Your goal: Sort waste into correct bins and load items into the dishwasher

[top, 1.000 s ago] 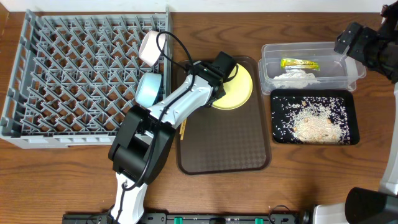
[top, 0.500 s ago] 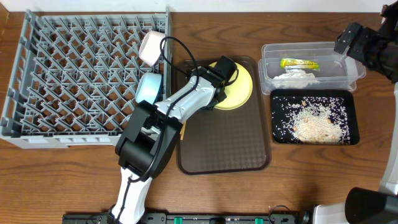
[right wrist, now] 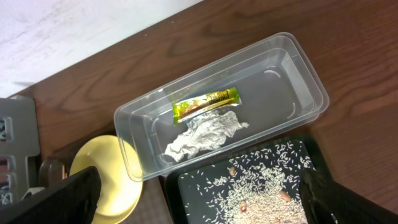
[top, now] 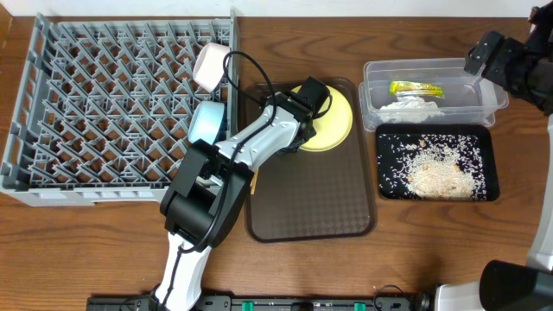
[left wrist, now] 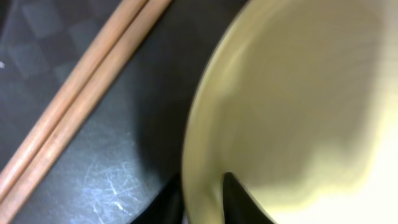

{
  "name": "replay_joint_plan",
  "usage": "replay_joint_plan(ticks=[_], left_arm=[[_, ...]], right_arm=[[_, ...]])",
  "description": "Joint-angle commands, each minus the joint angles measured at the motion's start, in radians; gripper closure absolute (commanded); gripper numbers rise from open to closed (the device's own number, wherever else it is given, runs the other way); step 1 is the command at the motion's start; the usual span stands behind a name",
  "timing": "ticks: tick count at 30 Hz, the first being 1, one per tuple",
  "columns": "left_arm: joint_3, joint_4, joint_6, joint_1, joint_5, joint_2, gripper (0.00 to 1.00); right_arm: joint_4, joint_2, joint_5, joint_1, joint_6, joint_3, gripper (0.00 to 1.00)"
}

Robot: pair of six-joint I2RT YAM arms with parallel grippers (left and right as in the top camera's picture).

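Overhead, the grey dish rack fills the left of the table, with a pinkish-white bowl and a light blue bowl standing at its right edge. Just beside it lies the brown tray, and the yellow plate sits in its far right corner. The left gripper is over the plate's left part. To the right, the clear tub holds the wrapper and the tissue. The black tray in front of it is scattered with rice. The right gripper hangs above the tub's far right corner.

From the left wrist, the left gripper has one finger outside the plate and one inside, pinched on its rim. The chopsticks lie side by side on the brown tray, near the plate but apart from it.

From the right wrist, the right gripper has its fingers spread wide and holds nothing. Below it are the tub with the wrapper and tissue, the rice in the black tray, and part of the plate.
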Motion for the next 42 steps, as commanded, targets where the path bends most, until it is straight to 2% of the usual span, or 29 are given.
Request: replay_joint_plan(ticks=[1, 10, 19, 31, 38, 42], left_arm=[[-0.001, -0.005, 0.002, -0.003, -0.01, 0.011, 0.92], [-0.001, 0.003, 0.061, -0.003, -0.014, 0.005, 0.93], [-0.001, 0.01, 0.305, -0.003, -0.115, -0.118, 0.93], [-0.001, -0.013, 0.564, -0.003, -0.122, -0.166, 0.93], [-0.001, -0.059, 0.602, -0.003, -0.247, -0.166, 0.92], [-0.001, -0.057, 0.604, -0.005, -0.24, -0.166, 0.93]], right_arm=[[-0.002, 0.005, -0.005, -0.001, 0.006, 0.01, 0.01], [-0.002, 0.005, -0.005, -0.001, 0.006, 0.01, 0.01], [-0.002, 0.005, -0.005, -0.001, 0.006, 0.01, 0.01], [-0.002, 0.005, -0.005, -0.001, 0.006, 0.01, 0.01], [-0.002, 0.005, -0.005, -0.001, 0.006, 0.01, 0.01], [-0.002, 0.005, -0.005, -0.001, 0.006, 0.01, 0.01]])
